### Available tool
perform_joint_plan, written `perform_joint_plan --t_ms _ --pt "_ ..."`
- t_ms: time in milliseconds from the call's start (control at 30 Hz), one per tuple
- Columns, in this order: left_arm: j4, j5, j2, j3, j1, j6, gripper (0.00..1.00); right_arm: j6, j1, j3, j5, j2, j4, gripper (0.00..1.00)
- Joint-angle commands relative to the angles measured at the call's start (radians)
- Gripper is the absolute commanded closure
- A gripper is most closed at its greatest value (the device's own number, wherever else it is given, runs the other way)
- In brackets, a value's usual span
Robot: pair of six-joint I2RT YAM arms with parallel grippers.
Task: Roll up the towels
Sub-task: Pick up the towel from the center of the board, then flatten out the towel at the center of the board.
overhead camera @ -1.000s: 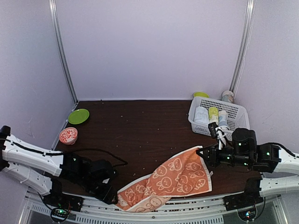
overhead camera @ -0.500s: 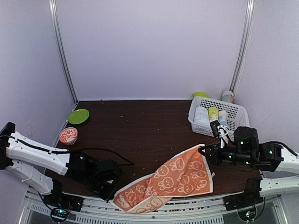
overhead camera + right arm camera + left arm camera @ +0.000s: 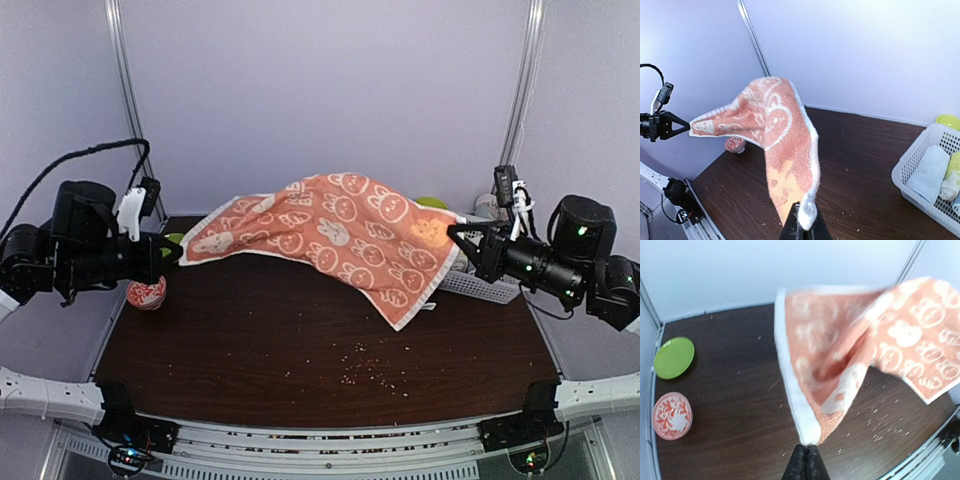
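An orange towel [image 3: 335,235] with cream rabbit patterns hangs stretched in the air above the table. My left gripper [image 3: 172,254] is shut on its left corner, and my right gripper [image 3: 458,234] is shut on its right corner. A loose corner droops toward the table in the middle right. In the left wrist view the orange towel [image 3: 850,345] rises from my shut left gripper [image 3: 807,452]. In the right wrist view the orange towel [image 3: 782,145] runs from my shut right gripper [image 3: 803,220] toward the left gripper [image 3: 682,126]. The light blue dotted towel is in the white basket.
A white basket [image 3: 912,187] with rolled cloths stands at the back right, partly hidden behind the towel. A green plate [image 3: 673,357] and a red patterned bowl [image 3: 671,415] sit at the back left. Crumbs are scattered on the dark brown table [image 3: 300,340].
The left gripper shut on the towel's near corner. Both arms then rose high and spread apart, lifting the orange towel off the table's front edge into the air.
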State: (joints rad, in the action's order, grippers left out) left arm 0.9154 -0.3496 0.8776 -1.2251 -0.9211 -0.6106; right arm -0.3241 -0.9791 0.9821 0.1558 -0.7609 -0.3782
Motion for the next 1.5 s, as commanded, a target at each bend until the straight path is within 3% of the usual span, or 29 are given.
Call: perform_joint_plan --t_ms 0,100,267,667,967,1067,1100,1200,1267,1333,1467 --pt "-0.043 0.052 0.024 0.301 0.001 -0.053 1.0 -0.095 0.006 -0.256 0.049 0.011 0.004 1.0" --pt "-0.175 0.127 0.029 0.519 -0.001 -0.142 1.0 -0.188 0.006 -0.415 0.036 0.026 0.072 1.0" --pt "-0.285 0.187 0.074 0.688 -0.002 -0.242 1.0 -0.263 0.005 -0.528 0.021 0.036 0.112 1.0" --pt "-0.198 0.174 0.052 0.682 0.0 -0.234 1.0 -0.244 0.008 -0.525 0.033 0.002 0.104 1.0" --pt "-0.217 0.106 0.093 0.647 -0.001 -0.293 1.0 -0.235 0.138 -0.212 0.112 -0.276 0.138 1.0" --pt "-0.227 0.065 0.059 0.654 -0.001 -0.321 1.0 -0.252 0.21 -0.064 0.099 -0.444 0.062 1.0" --pt "-0.232 0.058 0.052 0.661 -0.001 -0.33 1.0 -0.26 0.226 -0.031 0.082 -0.502 0.026 0.96" --pt "-0.254 0.05 0.052 0.67 0.0 -0.35 1.0 -0.272 0.227 -0.003 0.065 -0.587 -0.032 0.62" --pt "-0.271 0.05 0.065 0.669 0.0 -0.362 1.0 -0.286 0.217 -0.053 0.058 -0.557 -0.019 0.5" --pt "-0.296 0.055 0.081 0.668 -0.001 -0.364 1.0 -0.303 0.205 -0.103 0.057 -0.5 -0.03 0.44" --pt "-0.327 0.059 0.124 0.657 0.0 -0.347 1.0 -0.347 0.159 -0.204 0.071 -0.407 -0.098 0.43"
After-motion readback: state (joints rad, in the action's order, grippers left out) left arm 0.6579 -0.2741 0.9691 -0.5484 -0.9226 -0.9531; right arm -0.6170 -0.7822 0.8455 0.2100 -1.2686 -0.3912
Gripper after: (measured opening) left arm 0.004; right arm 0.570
